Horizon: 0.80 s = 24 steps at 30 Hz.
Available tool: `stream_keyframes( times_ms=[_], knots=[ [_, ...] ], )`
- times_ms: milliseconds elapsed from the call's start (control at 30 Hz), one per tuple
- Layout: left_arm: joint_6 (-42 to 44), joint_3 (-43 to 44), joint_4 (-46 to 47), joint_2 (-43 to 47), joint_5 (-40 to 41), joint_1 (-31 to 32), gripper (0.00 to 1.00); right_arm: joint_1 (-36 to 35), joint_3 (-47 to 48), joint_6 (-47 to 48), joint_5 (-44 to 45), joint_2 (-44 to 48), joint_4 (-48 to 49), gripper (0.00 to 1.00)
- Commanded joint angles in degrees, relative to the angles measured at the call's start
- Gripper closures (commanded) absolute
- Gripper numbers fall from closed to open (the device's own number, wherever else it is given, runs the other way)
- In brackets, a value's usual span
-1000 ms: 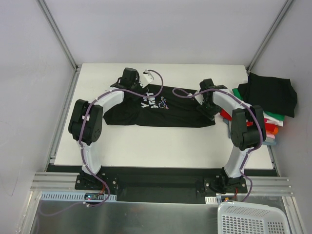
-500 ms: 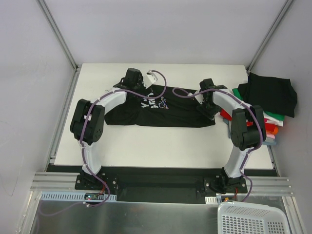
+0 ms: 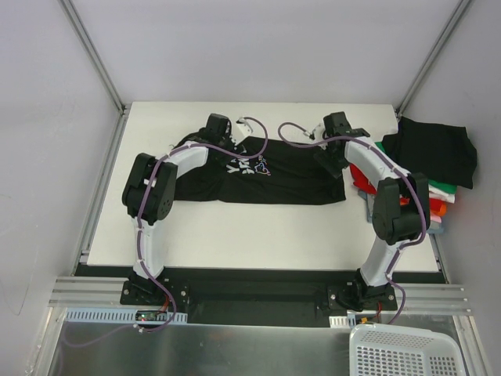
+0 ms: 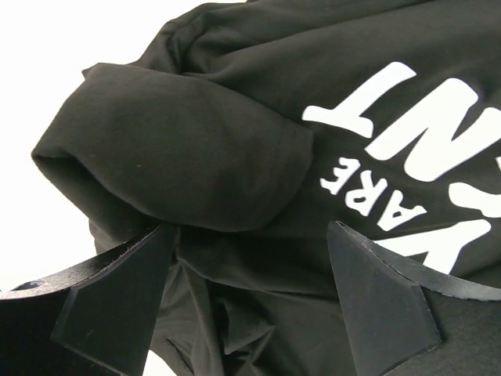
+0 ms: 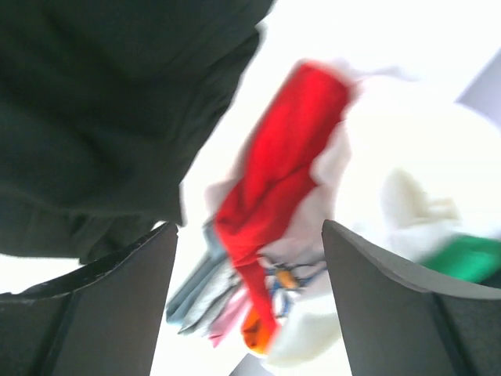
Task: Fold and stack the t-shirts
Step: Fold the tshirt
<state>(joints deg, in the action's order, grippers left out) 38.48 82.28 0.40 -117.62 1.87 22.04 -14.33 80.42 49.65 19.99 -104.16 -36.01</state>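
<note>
Black t-shirt point(image 3: 297, 178), white lettering point(image 4: 407, 102); red, green, white, black stack point(image 3: 437, 190).

Matt black cloth t-shirt point(image 4: 235, 117), smooth white table point(image 3: 258, 227), perforated plastic basket point(image 3: 403, 352)

White table point(image 3: 258, 235) between plain grey walls point(image 3: 258, 47), aluminium posts point(image 3: 94, 55) at corners.

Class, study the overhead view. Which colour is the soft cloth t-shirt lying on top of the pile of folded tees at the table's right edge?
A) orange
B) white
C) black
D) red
C: the folded black t-shirt lies uppermost, while the green t-shirt and the other colours peek out only from beneath it.
</note>
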Motion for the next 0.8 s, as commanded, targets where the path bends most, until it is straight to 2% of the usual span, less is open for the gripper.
stream_keyframes(
  times_ms=[0, 200, 533, 767],
  knots=[
    [-0.2, 2.3, 2.6, 0.3, 2.1, -0.7, 0.21, 0.6, 6.9, -0.4, 3.6, -0.2, 2.3, 0.21],
    [-0.4, 2.1, 3.0, -0.1, 2.3, -1.1, 0.21, 1.1, 10.5, -0.3, 3.5, -4.0, 2.6, 0.21],
    [-0.4, 2.5, 3.5, -1.2, 2.4, -1.2, 0.21, 1.2, 13.7, -0.9, -1.9, -6.5, 1.9, 0.25],
    [-0.2, 3.6, 3.5, -2.2, 2.7, -1.2, 0.22, 1.2, 19.7, 0.3, -2.4, -10.3, -0.7, 0.26]
  ],
)
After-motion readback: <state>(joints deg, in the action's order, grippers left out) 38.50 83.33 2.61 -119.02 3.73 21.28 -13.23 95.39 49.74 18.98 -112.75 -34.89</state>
